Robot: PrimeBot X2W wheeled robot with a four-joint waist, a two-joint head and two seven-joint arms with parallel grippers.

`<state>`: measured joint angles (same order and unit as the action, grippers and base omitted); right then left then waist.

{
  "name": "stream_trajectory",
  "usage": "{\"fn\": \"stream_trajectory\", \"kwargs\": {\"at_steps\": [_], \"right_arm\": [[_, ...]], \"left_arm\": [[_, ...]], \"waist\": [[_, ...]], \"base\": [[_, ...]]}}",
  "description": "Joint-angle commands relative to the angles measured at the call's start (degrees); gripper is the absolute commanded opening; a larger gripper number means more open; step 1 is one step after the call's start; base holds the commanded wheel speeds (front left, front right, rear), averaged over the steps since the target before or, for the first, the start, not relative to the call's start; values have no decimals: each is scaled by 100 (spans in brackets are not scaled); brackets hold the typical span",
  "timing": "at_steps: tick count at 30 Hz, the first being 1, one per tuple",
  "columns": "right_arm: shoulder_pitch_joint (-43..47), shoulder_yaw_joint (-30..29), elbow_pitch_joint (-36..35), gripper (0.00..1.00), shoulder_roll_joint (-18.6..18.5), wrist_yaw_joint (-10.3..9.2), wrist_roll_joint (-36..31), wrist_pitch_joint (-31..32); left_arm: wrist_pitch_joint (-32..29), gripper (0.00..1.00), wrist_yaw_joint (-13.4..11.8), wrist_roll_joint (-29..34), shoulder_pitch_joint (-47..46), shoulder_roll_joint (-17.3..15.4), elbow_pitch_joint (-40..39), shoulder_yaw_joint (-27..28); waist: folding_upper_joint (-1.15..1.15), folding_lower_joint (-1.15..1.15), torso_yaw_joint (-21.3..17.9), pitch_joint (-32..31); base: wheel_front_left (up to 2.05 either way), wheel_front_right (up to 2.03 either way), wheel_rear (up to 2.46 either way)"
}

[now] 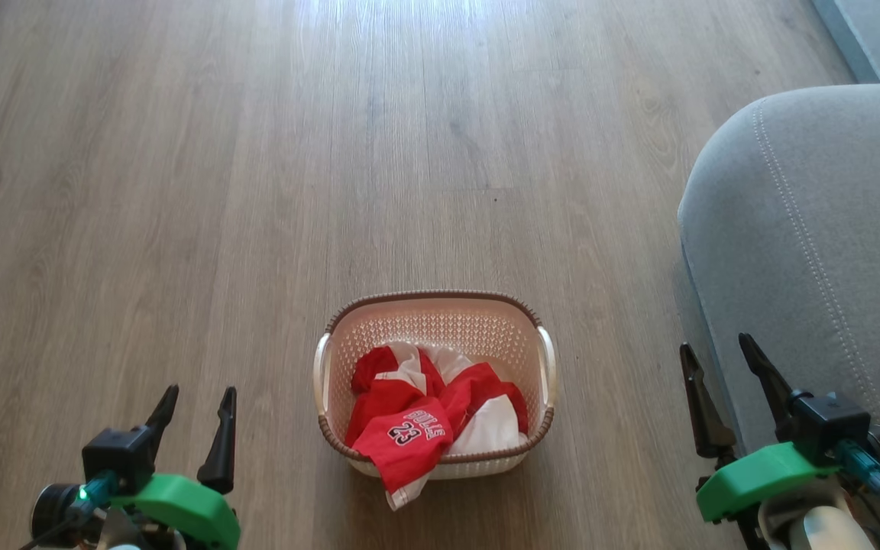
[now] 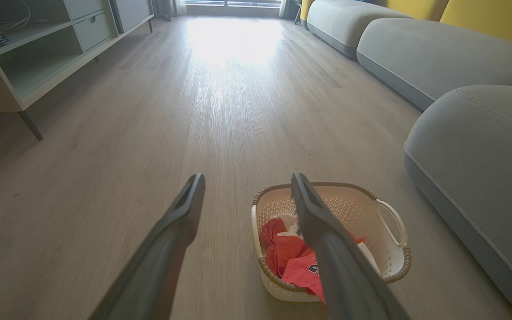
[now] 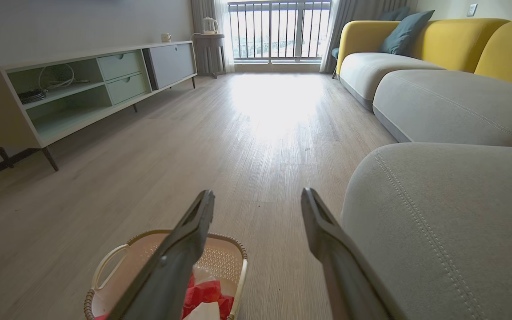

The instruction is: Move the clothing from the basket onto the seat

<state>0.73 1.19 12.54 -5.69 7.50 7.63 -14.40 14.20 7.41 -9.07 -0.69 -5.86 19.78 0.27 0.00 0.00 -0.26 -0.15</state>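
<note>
The cream basket with a brown rim stands on the wooden floor, straight ahead of me. Red and white clothing fills it, and a red jersey lettered "BULLS 23" hangs over its near rim. The grey seat with pale stitching rises at the right. My left gripper hovers open at the lower left, well clear of the basket. Open too, my right gripper stands at the lower right by the seat's edge. The left wrist view has the basket, clothing and seat; the right wrist view has the basket and seat.
A long low cabinet with shelves and drawers lines the left wall. More grey sofa cushions with yellow backrests run along the right, toward a balcony window. Bare wooden floor lies between them.
</note>
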Motion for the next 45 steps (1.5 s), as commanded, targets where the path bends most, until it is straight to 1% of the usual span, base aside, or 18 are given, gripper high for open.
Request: {"fn": "stream_trajectory", "kwargs": {"at_steps": [1, 6, 12, 19, 22, 24, 30, 33, 36, 40, 45], "right_arm": [[-172, 112, -164, 100, -36, -1, -4, -60], [-222, 102, -192, 100, -35, -1, -21, -60], [-393, 51, -307, 100, -11, -1, -58, -60], [-804, -16, -506, 100, 75, -1, -132, -60], [-1051, -40, -610, 100, 123, -1, -168, -60], [-1299, -35, -690, 100, 168, -1, -193, -60], [-1692, -3, -811, 100, 226, -1, -215, -60], [-1875, 31, -900, 100, 251, -1, -209, -60], [-2020, 83, -983, 100, 267, -1, -191, -60], [-2165, 217, -1077, 100, 277, -1, -116, -60], [-2274, 393, -1225, 100, 279, -1, 33, -60]], "left_arm": [[80, 100, 5, -38, -266, -95, -155, 214], [80, 100, 6, -52, -322, -108, -183, 207], [80, 100, 7, -95, -509, -120, -216, 148], [80, 100, 7, -153, -943, -200, -284, 22], [80, 100, 7, -154, -1260, -250, -276, -134], [80, 100, 7, -134, -1602, -309, -240, -306], [77, 100, 7, -84, -2174, -422, -1, -590], [-35, 100, 7, -14, -2548, -464, 245, -814], [-277, 100, 7, 83, -2937, -476, 502, -1084], [-672, 100, 7, 226, -3442, -465, 934, -1357], [-1319, 100, 7, 320, -3950, -449, 1577, -1710]], "waist": [[0, 0, -4, 14], [0, 0, -11, 135], [0, 0, -29, 529], [0, 0, -97, 1351], [0, 0, -133, 1771], [0, 0, -192, 2157], [0, 0, -329, 2704], [0, 0, -422, 2988], [0, 0, -518, 3245], [0, 0, -677, 3532], [0, 0, -906, 3830]], "base": [[0, 0, 0], [0, 0, 0], [0, 0, 0], [0, 0, 0], [0, 0, 0], [0, 0, 0], [0, 0, 0], [0, 0, 0], [0, 0, 0], [0, 0, 0], [0, 0, 0]]}}
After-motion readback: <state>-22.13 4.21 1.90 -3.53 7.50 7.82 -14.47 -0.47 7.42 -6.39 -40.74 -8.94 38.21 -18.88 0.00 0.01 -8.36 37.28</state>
